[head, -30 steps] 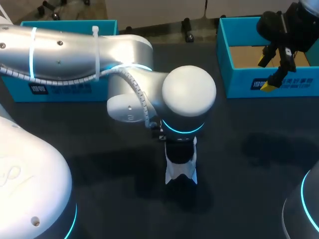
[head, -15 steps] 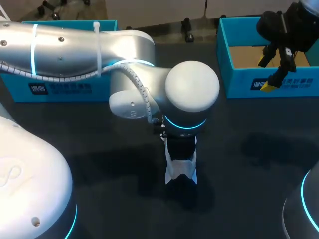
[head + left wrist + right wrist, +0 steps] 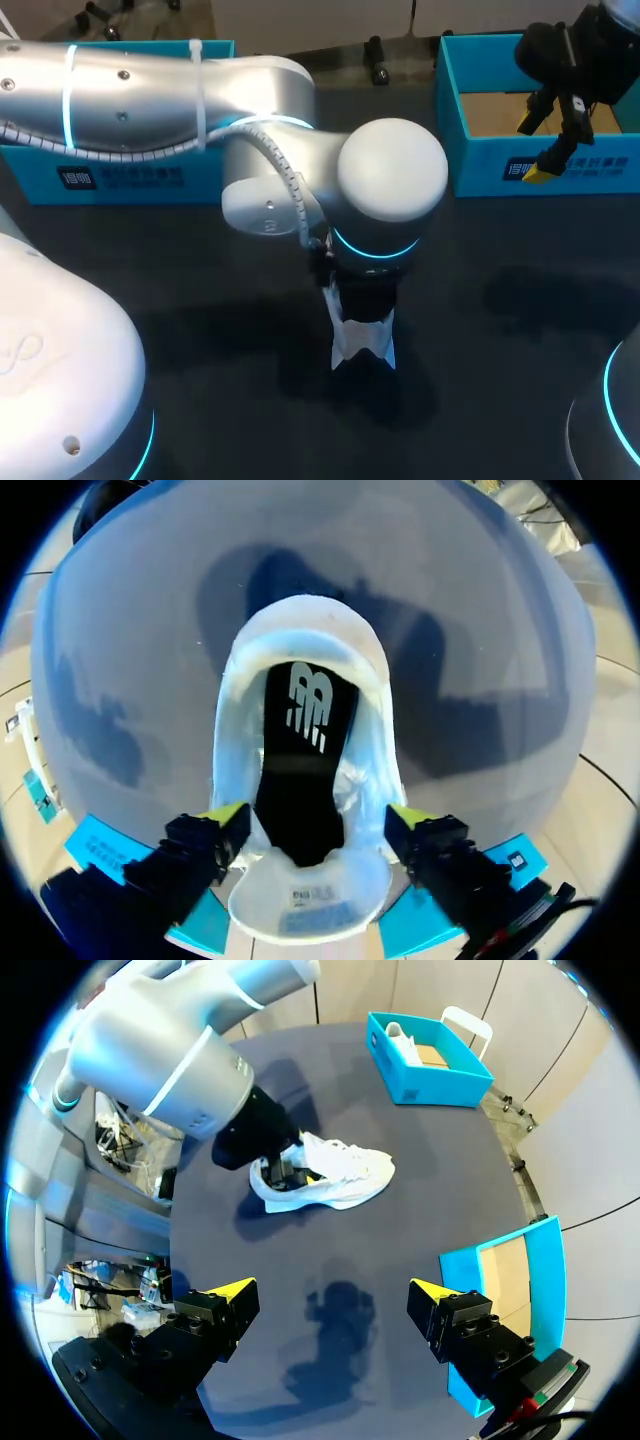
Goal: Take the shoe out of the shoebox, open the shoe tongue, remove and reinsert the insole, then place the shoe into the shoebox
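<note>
The white shoe [image 3: 362,342] lies on the dark table in the middle, mostly hidden in the head view under my left arm [image 3: 390,190]. In the left wrist view my left gripper [image 3: 320,820] is open, one yellow-tipped finger on each side of the shoe's [image 3: 300,680] mouth. The black insole [image 3: 300,760] lies inside it. A white flap with a label [image 3: 305,905] is folded back towards the gripper. My right gripper [image 3: 330,1290] is open and empty, high above the table near the right teal shoebox [image 3: 540,110]. It views the shoe [image 3: 335,1178] from afar.
A second teal shoebox [image 3: 130,170] stands at the back left, and in the right wrist view it [image 3: 430,1065] holds another white shoe [image 3: 403,1042]. The right box [image 3: 510,1300] shows a bare cardboard floor.
My left arm's wrist has shifted a little to the right over the shoe. The shoe and my right arm have kept their places.
</note>
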Controlling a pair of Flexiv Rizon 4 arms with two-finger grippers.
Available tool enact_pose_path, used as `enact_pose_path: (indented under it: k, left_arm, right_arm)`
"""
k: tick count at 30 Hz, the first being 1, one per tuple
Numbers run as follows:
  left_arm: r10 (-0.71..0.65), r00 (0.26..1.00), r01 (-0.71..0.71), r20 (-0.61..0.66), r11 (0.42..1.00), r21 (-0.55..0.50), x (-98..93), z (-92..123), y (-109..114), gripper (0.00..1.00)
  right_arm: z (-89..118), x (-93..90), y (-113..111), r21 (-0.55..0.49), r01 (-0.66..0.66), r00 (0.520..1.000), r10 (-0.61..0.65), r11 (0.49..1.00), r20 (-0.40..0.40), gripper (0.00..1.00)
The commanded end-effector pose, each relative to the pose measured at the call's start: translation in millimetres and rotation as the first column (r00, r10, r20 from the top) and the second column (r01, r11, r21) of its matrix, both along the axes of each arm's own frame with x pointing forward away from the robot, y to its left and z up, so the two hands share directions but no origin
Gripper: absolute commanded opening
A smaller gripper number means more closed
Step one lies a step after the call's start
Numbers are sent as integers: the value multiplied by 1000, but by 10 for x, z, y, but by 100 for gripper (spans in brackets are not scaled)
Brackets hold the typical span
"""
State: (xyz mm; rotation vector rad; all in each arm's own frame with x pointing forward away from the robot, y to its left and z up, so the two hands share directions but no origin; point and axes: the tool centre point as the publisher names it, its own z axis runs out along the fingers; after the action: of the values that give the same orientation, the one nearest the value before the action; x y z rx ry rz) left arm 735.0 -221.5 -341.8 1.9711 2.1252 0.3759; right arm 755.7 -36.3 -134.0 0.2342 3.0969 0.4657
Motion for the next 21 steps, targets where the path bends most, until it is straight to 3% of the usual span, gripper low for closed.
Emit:
enact_pose_path:
  k: [1,12,21]
  left_arm:
    - [-2,1000,2,-3,1000,2,-24,61,24,100]
    - [10,1000,-10,3,1000,7,60,84,9,100]
    - [35,999,-35,8,999,-2,247,145,-19,100]
  right_arm:
    - [-1,17,8,-2,-1,1000,1,1000,-3,100]
    - [-1,17,8,-2,-1,1000,1,1000,-3,100]
    - [-1,17,8,-2,-1,1000,1,1000,-3,100]
